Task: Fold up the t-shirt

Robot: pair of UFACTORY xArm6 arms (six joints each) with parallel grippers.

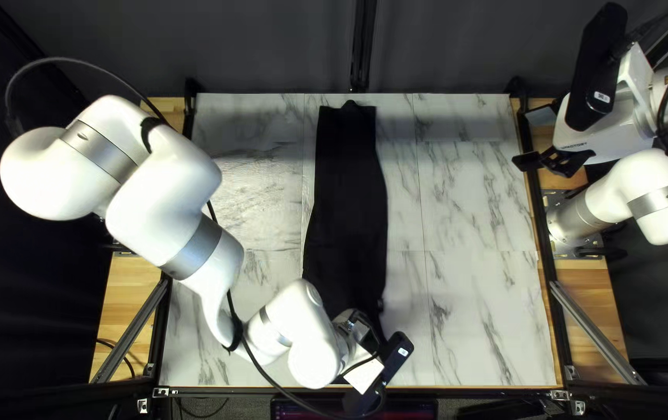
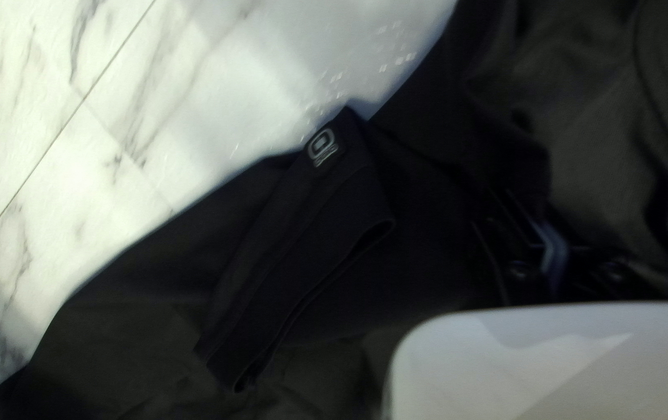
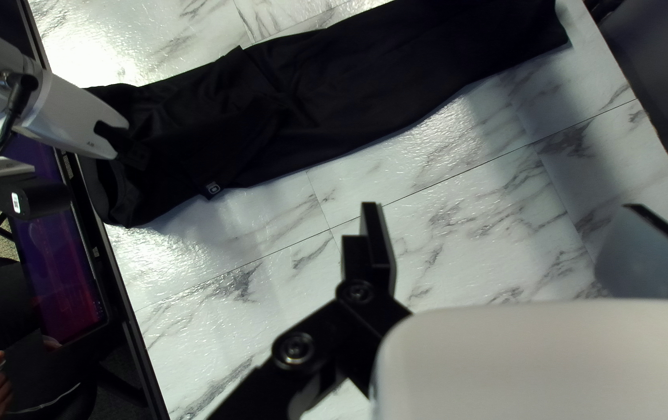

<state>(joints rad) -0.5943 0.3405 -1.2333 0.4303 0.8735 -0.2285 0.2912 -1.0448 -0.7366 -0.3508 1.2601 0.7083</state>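
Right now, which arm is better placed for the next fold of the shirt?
Left, probably: my left arm reaches over the near end of the black shirt, while my right hand hangs open, away from it.

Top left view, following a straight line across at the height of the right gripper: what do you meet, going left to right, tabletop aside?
Left arm → black t-shirt → right gripper → right arm.
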